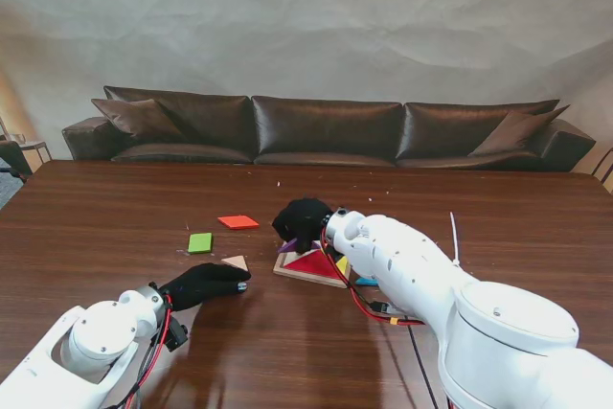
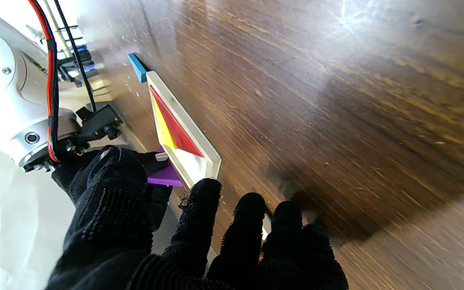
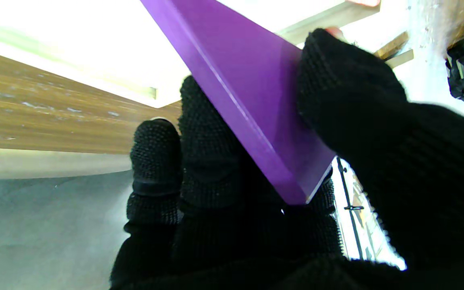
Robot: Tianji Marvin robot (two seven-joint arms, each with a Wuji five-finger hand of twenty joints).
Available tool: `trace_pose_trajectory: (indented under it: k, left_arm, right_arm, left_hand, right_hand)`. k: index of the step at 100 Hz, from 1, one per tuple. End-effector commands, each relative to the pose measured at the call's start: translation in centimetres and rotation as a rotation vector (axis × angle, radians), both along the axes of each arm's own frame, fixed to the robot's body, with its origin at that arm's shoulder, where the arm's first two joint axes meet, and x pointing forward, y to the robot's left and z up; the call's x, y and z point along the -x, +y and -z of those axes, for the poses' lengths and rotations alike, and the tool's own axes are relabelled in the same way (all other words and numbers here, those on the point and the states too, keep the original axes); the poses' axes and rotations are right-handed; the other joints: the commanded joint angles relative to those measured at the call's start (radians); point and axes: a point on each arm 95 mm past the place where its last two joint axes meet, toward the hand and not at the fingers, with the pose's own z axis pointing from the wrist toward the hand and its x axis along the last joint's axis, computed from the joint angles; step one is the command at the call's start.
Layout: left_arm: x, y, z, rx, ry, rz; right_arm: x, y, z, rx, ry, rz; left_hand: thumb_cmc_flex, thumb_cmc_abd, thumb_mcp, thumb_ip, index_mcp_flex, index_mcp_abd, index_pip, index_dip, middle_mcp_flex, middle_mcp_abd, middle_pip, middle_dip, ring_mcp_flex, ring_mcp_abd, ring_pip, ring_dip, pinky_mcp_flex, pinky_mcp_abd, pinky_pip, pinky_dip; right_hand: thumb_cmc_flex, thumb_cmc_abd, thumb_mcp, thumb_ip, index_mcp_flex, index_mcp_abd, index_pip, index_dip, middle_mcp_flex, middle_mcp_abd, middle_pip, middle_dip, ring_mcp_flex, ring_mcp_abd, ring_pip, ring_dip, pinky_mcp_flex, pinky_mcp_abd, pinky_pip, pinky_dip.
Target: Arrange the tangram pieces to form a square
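Right hand (image 1: 302, 218) pinched the purple piece (image 3: 252, 92) over the tray (image 2: 193, 155) — ready to slot; left hand (image 1: 203, 284) hovered nearby, fingers loose, empty.

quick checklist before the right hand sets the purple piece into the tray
1. Purple piece gripped by the right hand: ok, thumb and fingers pinch it.
2. Right hand over the tray: ok, it hovers at the tray's far edge.
3. Room in the tray: cannot tell. The red triangle and the yellow piece are already in; the hand hides the rest.
4. Left hand out of the way: ok, open above the table left of the tray, by the tan triangle.
5. Loose pieces clear of the tray: ok for the green square and the orange piece; the blue piece lies against the tray's right side.
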Motion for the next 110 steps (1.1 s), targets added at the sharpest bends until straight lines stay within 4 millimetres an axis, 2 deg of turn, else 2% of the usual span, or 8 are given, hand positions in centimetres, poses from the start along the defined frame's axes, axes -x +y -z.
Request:
trace_pose_trajectory:
  k: [1, 12, 19, 53, 80, 90, 96, 110]
  left_arm:
    - [0.9, 0.2, 1.6, -0.009, 0.059, -0.002]
    - [1.0, 0.1, 1.6, -0.008, 0.064, -0.011]
    - [1.0, 0.0, 1.6, -0.007, 0.068, -0.016]
    - [1.0, 0.2, 1.6, -0.008, 0.079, -0.033]
    - [1.1, 0.3, 1.6, -0.008, 0.085, -0.035]
    - [1.1, 0.3, 1.6, -0.007, 0.088, -0.034]
    - [1.1, 0.3, 1.6, -0.005, 0.089, -0.034]
    - [1.0, 0.3, 1.6, -0.004, 0.091, -0.032]
  right_arm:
    - [0.3, -0.1, 0.5, 0.025, 0.013, -0.016]
    - [0.5, -0.1, 0.7, 0.030, 0.010, -0.025]
    - [0.6, -0.1, 0.8, 0.032, 0.005, -0.032]
    - [0.7, -0.4, 1.4, 0.075, 0.018, -0.035]
    - [0.8, -0.7, 1.8, 0.092, 0.023, -0.024]
    - [0.7, -0.8, 1.7, 0.100, 0.014, -0.019]
    - [0.6, -0.9, 1.6, 0.103, 0.001, -0.013]
    - [0.3, -0.9, 1.3, 0.098, -0.017, 0.004]
  left_hand:
    - [0.029, 0.045, -0.024, 0.035, 0.010, -0.003, 0.003, 0.001, 0.027, -0.007, 0.007, 0.000, 0.005, 0.122, 0.010, 0.013, 0.024, 0.300, 0.024, -0.003]
    - [0.028, 0.046, -0.024, 0.035, 0.011, -0.006, 0.003, 0.001, 0.027, -0.005, 0.007, 0.000, 0.004, 0.121, 0.010, 0.013, 0.023, 0.299, 0.024, -0.003]
    - [0.029, 0.045, -0.024, 0.035, 0.010, -0.005, 0.003, 0.001, 0.027, -0.004, 0.007, 0.000, 0.003, 0.123, 0.010, 0.013, 0.023, 0.300, 0.024, -0.003]
    - [0.031, 0.046, -0.023, 0.035, 0.010, -0.003, 0.003, 0.001, 0.026, -0.005, 0.007, 0.001, 0.002, 0.122, 0.009, 0.013, 0.022, 0.300, 0.024, -0.003]
    - [0.030, 0.047, -0.024, 0.035, 0.011, -0.004, 0.003, 0.000, 0.028, -0.007, 0.007, 0.001, 0.004, 0.121, 0.010, 0.014, 0.024, 0.299, 0.024, -0.003]
    - [0.031, 0.046, -0.024, 0.035, 0.011, -0.003, 0.003, 0.000, 0.027, -0.006, 0.007, 0.001, 0.004, 0.123, 0.010, 0.014, 0.024, 0.300, 0.024, -0.003]
    - [0.031, 0.046, -0.024, 0.035, 0.010, -0.005, 0.003, 0.000, 0.028, -0.006, 0.007, 0.001, 0.004, 0.122, 0.010, 0.014, 0.023, 0.298, 0.024, -0.003]
    - [0.032, 0.046, -0.024, 0.035, 0.011, -0.003, 0.003, 0.000, 0.026, -0.004, 0.006, 0.001, 0.004, 0.122, 0.010, 0.013, 0.023, 0.299, 0.024, -0.003]
  right_hand:
    - [0.118, 0.043, 0.098, 0.063, -0.004, -0.108, -0.003, 0.000, -0.002, -0.017, -0.012, -0.013, -0.014, -0.077, -0.001, -0.013, 0.200, -0.031, -0.013, -0.016]
    - [0.123, 0.039, 0.102, 0.063, 0.000, -0.110, -0.017, 0.004, -0.003, -0.024, -0.014, -0.024, -0.008, -0.080, -0.036, -0.001, 0.187, -0.036, 0.010, -0.126]
    - [0.123, 0.039, 0.101, 0.063, 0.002, -0.113, -0.019, 0.003, -0.002, -0.026, -0.015, -0.026, -0.009, -0.083, -0.044, -0.006, 0.183, -0.040, 0.013, -0.143]
    - [0.104, 0.020, 0.102, 0.052, -0.034, -0.091, -0.052, -0.021, -0.038, -0.018, -0.041, -0.040, -0.023, -0.057, -0.104, -0.037, 0.158, -0.028, -0.005, -0.125]
    - [0.085, -0.007, 0.105, 0.038, -0.065, -0.034, -0.187, -0.069, -0.120, -0.005, -0.044, -0.061, -0.038, -0.034, -0.188, -0.049, 0.113, 0.004, -0.060, -0.099]
    - [0.073, -0.010, 0.110, 0.033, -0.084, 0.004, -0.263, -0.054, -0.177, 0.009, -0.012, -0.083, -0.058, -0.017, -0.232, -0.034, 0.086, 0.027, -0.083, -0.099]
    - [0.059, -0.002, 0.116, 0.035, -0.100, 0.029, -0.329, 0.038, -0.216, 0.019, 0.018, -0.109, -0.065, -0.008, -0.277, -0.010, 0.068, 0.038, -0.092, -0.099]
    - [0.013, 0.025, 0.135, 0.069, -0.152, 0.062, -0.360, 0.039, -0.281, 0.037, 0.046, -0.109, -0.096, 0.013, -0.344, 0.000, 0.008, 0.064, -0.132, -0.121]
